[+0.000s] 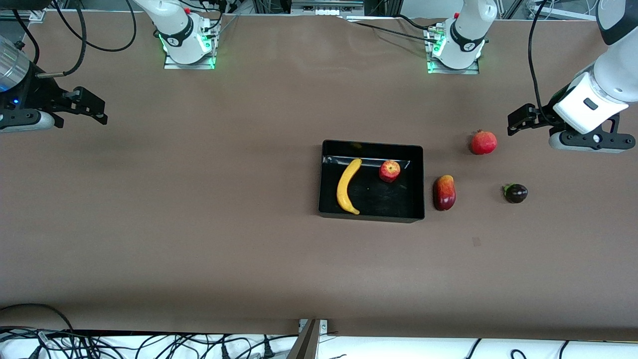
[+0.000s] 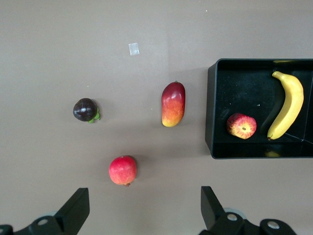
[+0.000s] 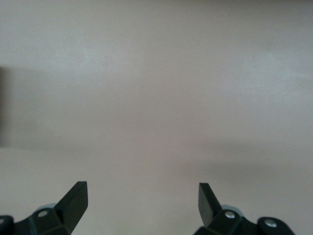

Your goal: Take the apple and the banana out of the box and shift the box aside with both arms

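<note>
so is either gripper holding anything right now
Nothing is held: the left gripper and right gripper are both open and empty.

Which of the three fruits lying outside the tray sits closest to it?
The red-and-yellow mango, lying just beside the black tray wall. The round red fruit and the dark purple fruit lie farther toward the left arm's end.

We saw even overhead light with soft shadows. The black tray wall showed glare; the right wrist view looked hazy.
</note>
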Controlling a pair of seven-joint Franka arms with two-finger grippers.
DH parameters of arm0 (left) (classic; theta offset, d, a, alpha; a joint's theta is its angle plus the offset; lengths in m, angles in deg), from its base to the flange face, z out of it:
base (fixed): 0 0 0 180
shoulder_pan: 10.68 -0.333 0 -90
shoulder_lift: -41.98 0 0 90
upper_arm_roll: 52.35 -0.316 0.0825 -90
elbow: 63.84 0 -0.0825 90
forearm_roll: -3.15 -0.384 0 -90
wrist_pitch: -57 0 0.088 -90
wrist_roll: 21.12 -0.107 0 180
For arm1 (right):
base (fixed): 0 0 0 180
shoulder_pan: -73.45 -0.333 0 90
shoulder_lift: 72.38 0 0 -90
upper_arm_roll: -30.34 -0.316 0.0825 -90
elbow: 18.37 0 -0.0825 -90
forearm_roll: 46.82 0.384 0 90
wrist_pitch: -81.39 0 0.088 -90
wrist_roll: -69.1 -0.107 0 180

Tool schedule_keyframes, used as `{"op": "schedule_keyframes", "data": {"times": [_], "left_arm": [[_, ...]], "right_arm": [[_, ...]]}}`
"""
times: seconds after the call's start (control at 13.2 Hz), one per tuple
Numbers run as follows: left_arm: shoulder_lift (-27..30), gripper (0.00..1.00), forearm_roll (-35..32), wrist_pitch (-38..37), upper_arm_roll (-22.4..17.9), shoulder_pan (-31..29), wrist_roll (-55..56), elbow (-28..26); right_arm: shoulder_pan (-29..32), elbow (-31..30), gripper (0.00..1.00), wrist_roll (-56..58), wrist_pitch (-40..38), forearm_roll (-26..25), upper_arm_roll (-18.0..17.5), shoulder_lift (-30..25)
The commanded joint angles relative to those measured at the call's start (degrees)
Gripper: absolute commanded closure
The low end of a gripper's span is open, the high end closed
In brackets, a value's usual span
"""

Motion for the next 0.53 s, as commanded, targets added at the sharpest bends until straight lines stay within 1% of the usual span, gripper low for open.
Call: {"op": "schedule_keyframes", "data": {"times": [0.0,0.46], "left_arm": [[-1.2,0.00,-1.2,-1.7,0.3,0.1,-0.6,2.6],[-1.7,0.00,-1.2,-2.3,0.3,0.1,-0.4,3.4]], "right_arm": [[0.7,0.3,0.00,0.0,-0.2,-0.7,-0.6,-0.3],[0.7,0.3,0.00,0.0,-0.2,-0.7,-0.7,-0.3]]}}
